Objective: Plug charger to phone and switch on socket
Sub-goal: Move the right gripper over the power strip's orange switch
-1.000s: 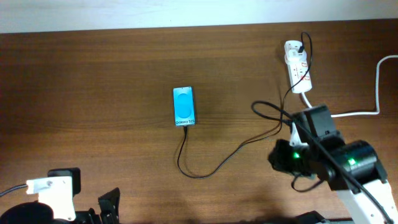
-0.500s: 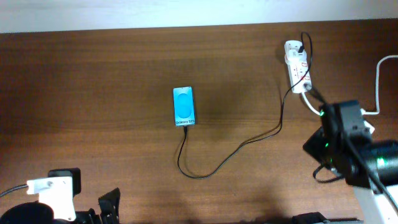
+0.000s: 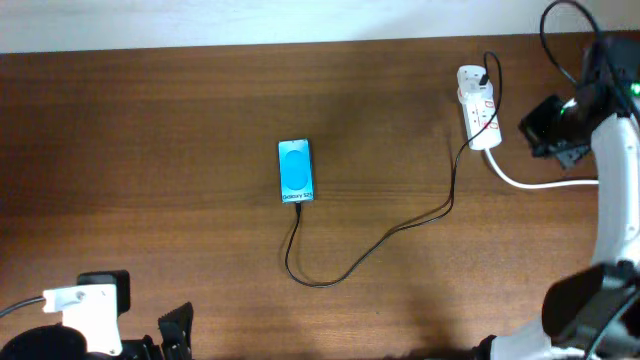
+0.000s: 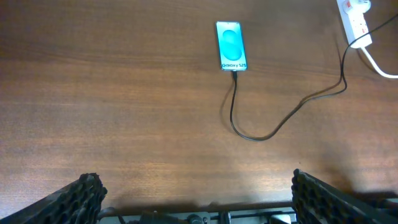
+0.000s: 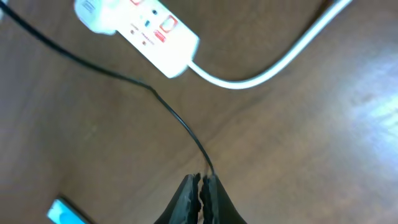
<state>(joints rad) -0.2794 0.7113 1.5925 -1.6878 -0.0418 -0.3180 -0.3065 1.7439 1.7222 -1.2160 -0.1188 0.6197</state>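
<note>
One black charger [image 4: 232, 102] runs socket [image 3: 478, 108] to lit cyan phone [image 3: 296, 171], apparently plugged

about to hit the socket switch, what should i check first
1. charger tip meets the phone at its bottom edge: ok; fully seated: cannot tell.
2. Phone screen lit: ok.
3. right gripper shut for pressing: ok.
4. Right gripper over the red switches of the socket: not ok, it is off to one side of the socket.
5. Switch position, on or off: cannot tell.
6. left gripper clear of the charger: ok, open and far from it.
</note>
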